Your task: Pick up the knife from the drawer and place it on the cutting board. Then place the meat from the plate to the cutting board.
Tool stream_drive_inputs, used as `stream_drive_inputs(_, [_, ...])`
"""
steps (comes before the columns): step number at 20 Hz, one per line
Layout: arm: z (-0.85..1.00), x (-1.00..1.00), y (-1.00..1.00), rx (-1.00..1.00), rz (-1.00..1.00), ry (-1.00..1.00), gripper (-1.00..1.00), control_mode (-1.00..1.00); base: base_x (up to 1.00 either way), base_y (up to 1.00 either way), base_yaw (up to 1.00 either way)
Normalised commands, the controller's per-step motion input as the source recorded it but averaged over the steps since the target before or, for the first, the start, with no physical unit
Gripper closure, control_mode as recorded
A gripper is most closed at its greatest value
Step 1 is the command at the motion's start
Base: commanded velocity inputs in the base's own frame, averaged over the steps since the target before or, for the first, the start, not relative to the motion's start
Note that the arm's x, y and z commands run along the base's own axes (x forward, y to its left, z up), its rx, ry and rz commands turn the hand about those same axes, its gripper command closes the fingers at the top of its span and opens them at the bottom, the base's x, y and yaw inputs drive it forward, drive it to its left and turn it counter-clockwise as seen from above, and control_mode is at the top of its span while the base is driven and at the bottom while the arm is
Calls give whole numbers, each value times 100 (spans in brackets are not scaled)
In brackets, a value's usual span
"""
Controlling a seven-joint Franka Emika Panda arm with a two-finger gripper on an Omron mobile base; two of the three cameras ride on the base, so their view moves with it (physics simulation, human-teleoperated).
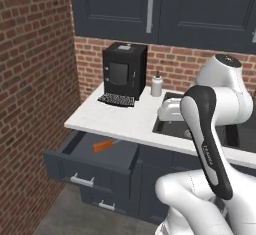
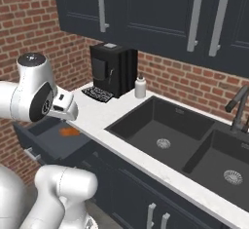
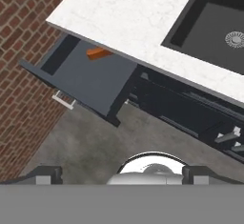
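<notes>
Upper left of hand view: knife (image 3: pixel 97 53) seen in open drawer (image 3: pixel 81 77), not yet picked. Gripper (image 3: pixel 121 173) spread wide, nothing held. Reach down needed next.

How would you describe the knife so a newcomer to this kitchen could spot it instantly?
Find the black coffee machine on the white counter. Directly below, the open drawer holds the knife, lying near its back. Its orange handle is the one bright thing there.

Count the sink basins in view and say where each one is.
2. A larger basin nearer the coffee machine, and a second basin beside it, under the faucet; its far end is cut off.
</notes>
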Motion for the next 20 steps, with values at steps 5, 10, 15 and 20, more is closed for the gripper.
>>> stream_drive_inputs(5, [0,0,0,0,0,0,-100,100,2,-5,7])
stream_drive_inputs(10, [-16,11,2,1,0,5,-100,-100,8,1,0])
stream_drive_inputs(15, [-53,39,13,6,0,14,-100,-100,0,0,0])
stream_drive_inputs(20, [-52,68,44,0,0,17,-100,-100,0,0,0])
